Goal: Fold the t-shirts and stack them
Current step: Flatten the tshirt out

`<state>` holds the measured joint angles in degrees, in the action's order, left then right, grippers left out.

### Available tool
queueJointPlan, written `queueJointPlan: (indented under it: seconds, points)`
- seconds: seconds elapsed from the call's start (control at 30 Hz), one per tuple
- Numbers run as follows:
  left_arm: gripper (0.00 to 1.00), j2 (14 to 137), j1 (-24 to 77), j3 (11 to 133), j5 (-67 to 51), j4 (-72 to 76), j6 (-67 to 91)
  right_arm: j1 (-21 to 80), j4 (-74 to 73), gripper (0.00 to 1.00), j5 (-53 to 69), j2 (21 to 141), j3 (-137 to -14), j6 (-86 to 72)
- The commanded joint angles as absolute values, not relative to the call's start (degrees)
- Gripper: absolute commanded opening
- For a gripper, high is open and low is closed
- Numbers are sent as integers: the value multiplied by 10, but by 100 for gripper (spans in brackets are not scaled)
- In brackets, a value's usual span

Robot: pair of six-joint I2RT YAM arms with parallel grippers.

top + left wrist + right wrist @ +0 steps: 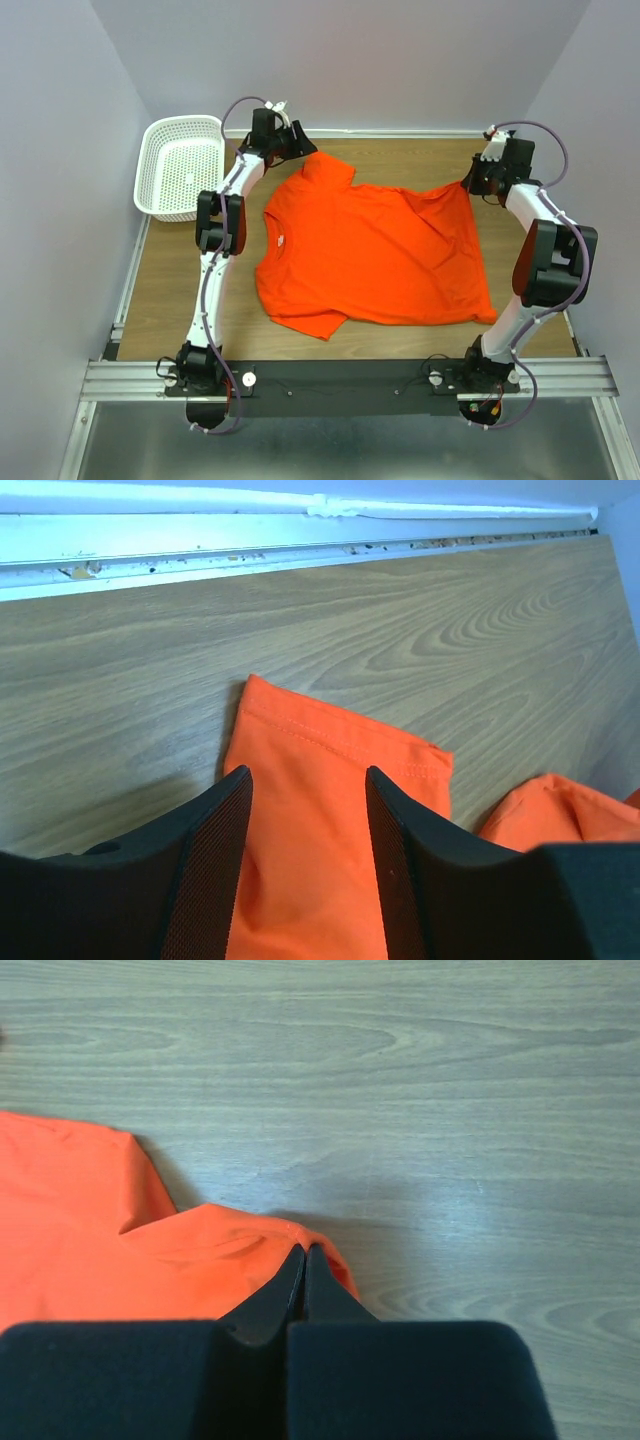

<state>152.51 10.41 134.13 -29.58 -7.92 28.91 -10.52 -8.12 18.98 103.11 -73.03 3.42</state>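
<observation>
One bright orange-red t-shirt (370, 255) lies spread on the wooden table, collar to the left and one sleeve at the near edge folded under. My left gripper (298, 150) is at the far sleeve. In the left wrist view that sleeve (335, 742) lies flat on the wood and runs between the jaws of the left gripper (308, 772), which stand apart on either side of the fabric. My right gripper (470, 184) is at the shirt's far right corner. The right wrist view shows the right gripper (304, 1250) shut, pinching a raised edge of the t-shirt (90, 1260).
A white mesh basket (182, 165) stands at the far left corner, just left of my left arm. The table's back edge and a metal rail (300, 540) run close beyond the sleeve. Bare wood (450, 1110) lies beyond my right gripper.
</observation>
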Motion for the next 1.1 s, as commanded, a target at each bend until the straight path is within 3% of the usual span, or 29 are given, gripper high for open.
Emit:
queueJointPlan:
  seconds: [0.0,1.07]
  points:
    - [57,1554,113,1371,-286,-81,332,-112,-65,1,221,1046,-744,17]
    - [55,1541,114,1390,-143,-192,274,-125,-66,1,285,1046,-730,9]
